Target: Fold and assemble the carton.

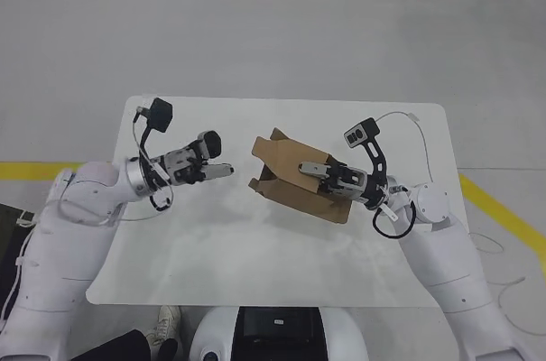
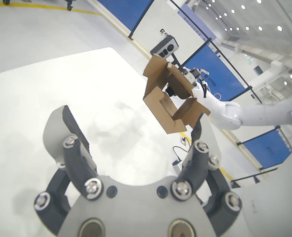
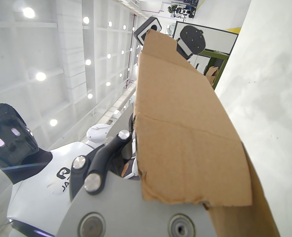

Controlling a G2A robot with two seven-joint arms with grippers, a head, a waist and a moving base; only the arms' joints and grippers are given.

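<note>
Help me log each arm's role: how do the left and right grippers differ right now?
The left gripper is open and empty; the right gripper is shut on a wall of the carton. The left gripper hangs over the table, apart from the carton; the right gripper sits inside it, partly hidden by cardboard. Both point inward, toward each other.

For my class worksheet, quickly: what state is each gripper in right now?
Left gripper: open, holding nothing.
Right gripper: closed on a wall of the carton.
</note>
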